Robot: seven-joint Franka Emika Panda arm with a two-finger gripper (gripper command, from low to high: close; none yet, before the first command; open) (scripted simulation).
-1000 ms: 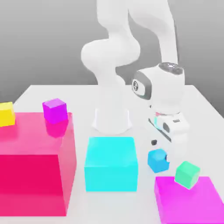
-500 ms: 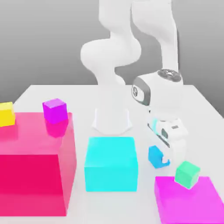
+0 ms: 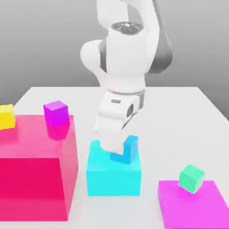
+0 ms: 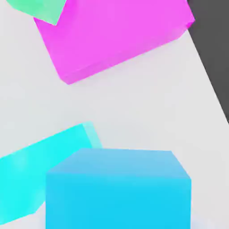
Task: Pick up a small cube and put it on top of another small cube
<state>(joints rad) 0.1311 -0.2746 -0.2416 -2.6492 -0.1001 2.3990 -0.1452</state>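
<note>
While the gripper (image 3: 120,150) is closed on the blue cube (image 3: 130,150), the cube appears in front of or over the cyan block (image 3: 113,181); contact between them cannot be determined. The yellow cube (image 3: 6,117) sits on the red block (image 3: 33,179), at the exterior view's left.

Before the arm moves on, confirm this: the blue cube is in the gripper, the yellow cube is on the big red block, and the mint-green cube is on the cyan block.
The mint-green cube sits on the magenta block, as the exterior view shows.
</note>
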